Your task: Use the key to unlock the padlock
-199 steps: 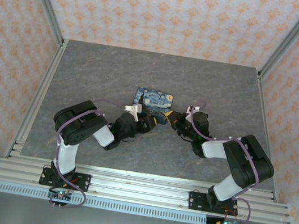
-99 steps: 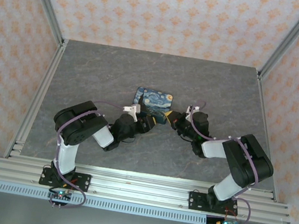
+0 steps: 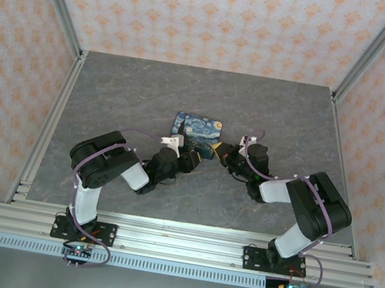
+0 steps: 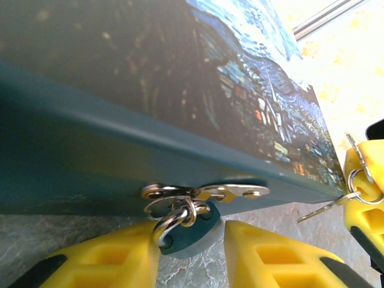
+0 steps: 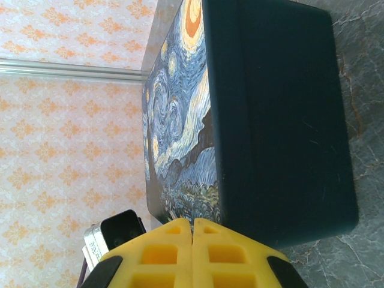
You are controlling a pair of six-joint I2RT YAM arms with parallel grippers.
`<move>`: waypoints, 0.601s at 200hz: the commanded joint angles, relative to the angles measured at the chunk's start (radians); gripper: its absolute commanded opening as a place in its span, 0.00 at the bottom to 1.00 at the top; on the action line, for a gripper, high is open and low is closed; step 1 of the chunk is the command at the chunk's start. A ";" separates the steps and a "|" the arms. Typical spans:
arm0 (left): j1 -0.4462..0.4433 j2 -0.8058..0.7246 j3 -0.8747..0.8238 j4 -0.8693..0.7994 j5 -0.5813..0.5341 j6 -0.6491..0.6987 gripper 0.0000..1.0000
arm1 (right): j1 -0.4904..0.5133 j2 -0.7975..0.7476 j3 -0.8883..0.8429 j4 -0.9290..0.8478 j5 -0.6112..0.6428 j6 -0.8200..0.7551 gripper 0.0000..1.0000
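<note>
The padlock [image 4: 188,239], tiny and dark bluish-grey, hangs by its silver shackle from the metal hasp [image 4: 207,193] on the front of the blue painted box [image 3: 198,132]. My left gripper [image 4: 192,231] is open around it. Its left finger [image 4: 108,261] touches the shackle side, while a gap separates the right finger [image 4: 270,255] from the lock body. My right gripper [image 5: 192,221] is shut at the box's near right corner. In the left wrist view its yellow finger [image 4: 363,186] shows a small silver key [image 4: 321,209] on a ring sticking out toward the box.
The box rests mid-table on the grey marbled surface [image 3: 111,101]. Both arms converge at its near side, the grippers [image 3: 205,154] close together. Aluminium rails [image 3: 50,113] and patterned walls bound the table.
The left gripper's fingers have come closer together around the padlock and the left wrist has edged slightly toward the box. The right arm stays as it was.
</note>
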 commanded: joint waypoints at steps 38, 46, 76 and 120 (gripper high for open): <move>-0.006 -0.007 -0.024 0.061 -0.012 -0.039 0.31 | 0.003 0.038 0.002 -0.055 0.003 -0.005 0.00; -0.005 -0.007 -0.024 0.077 0.003 -0.049 0.34 | 0.002 0.038 0.002 -0.055 0.002 -0.005 0.00; -0.011 -0.046 -0.024 0.082 0.013 -0.065 0.38 | 0.003 0.045 0.004 -0.051 0.002 -0.005 0.00; -0.011 -0.027 -0.021 0.098 -0.003 -0.086 0.33 | 0.003 0.056 -0.001 -0.035 0.001 0.000 0.00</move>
